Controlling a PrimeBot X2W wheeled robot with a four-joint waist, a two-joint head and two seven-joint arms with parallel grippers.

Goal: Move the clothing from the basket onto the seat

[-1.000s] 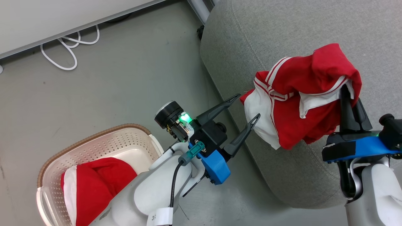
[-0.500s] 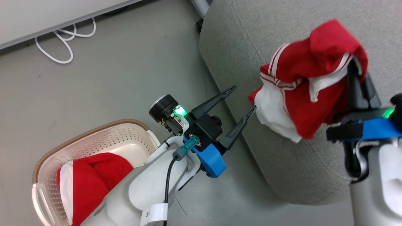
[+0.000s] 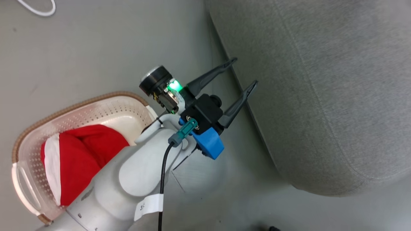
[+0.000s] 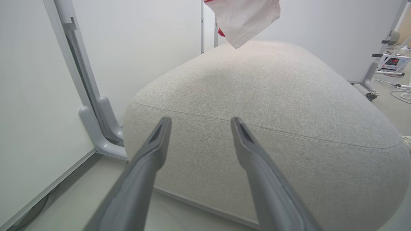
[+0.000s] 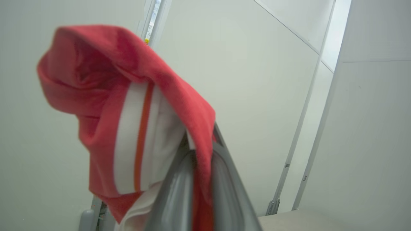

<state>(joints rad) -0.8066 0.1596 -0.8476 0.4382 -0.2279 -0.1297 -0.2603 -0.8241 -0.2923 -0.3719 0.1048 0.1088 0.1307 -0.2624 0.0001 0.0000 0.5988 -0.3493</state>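
Note:
A plain red garment with a white hem [image 3: 80,150] lies in the cream perforated basket [image 3: 80,104] at the lower left. My left gripper [image 3: 245,71] stands open and holds nothing, well above the floor beside the grey seat [image 3: 321,80]. In the left wrist view the left gripper [image 4: 201,120] points at the side of the seat [image 4: 257,96], and a white fold of the striped garment [image 4: 247,19] hangs above the cushion. My right gripper [image 5: 204,147] is shut on the red striped garment [image 5: 128,96], which drapes over its fingers high in the air.
Grey floor [image 3: 96,48] lies between the basket and the seat. A loop of white cable [image 3: 35,9] shows at the top left. White wall panels with metal feet [image 4: 96,128] stand behind the seat.
The head camera has tilted down and the whole picture shifted. My right gripper has risen with the striped garment above the seat. The left gripper stays open beside the seat.

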